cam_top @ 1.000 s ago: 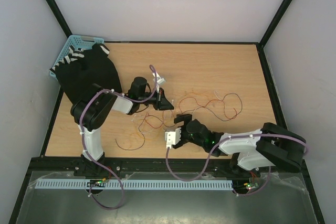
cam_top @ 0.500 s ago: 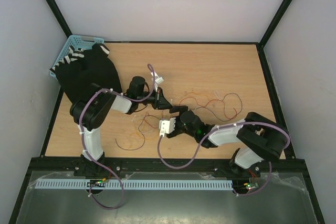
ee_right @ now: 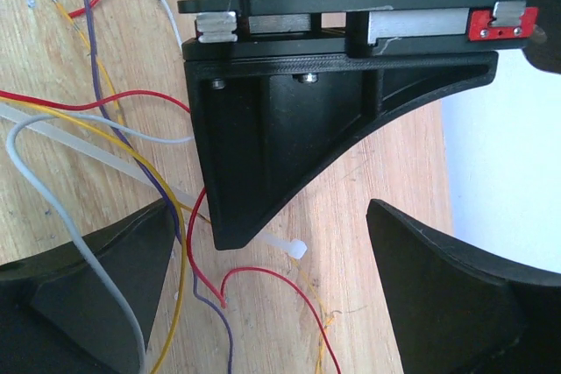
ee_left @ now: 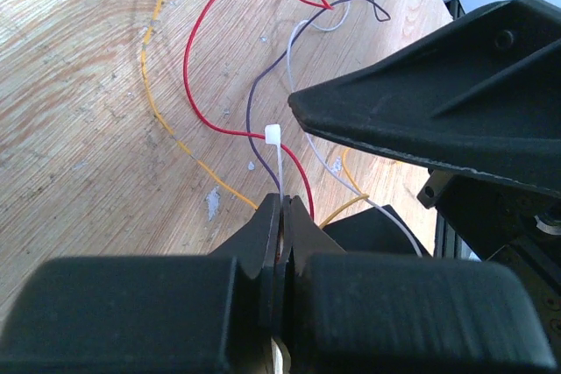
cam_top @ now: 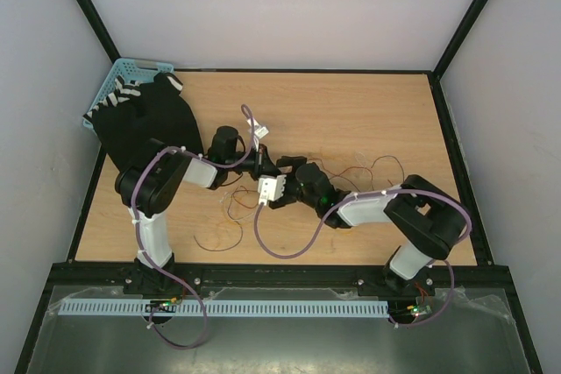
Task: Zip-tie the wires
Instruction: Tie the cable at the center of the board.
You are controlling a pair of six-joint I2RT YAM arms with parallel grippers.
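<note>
Where the wires (cam_top: pixel 375 166) sprawl in a loose tangle across the middle of the table (cam_top: pixel 368 102), the left gripper (ee_left: pixel 282 208) is clamped on a white zip tie (ee_left: pixel 277 159), its head beside a red strand. The right gripper (ee_right: pixel 272 208) gapes wide at centre frame, its fingers flanking the left gripper.

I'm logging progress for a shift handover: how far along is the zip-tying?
Done: the left gripper is shut on the white zip tie near its head. In hand: the open right gripper flanks that head. Left: the wires lie spread loose on the table, and the tie is unlooped, so gathering, wrapping and cinching remain.
</note>
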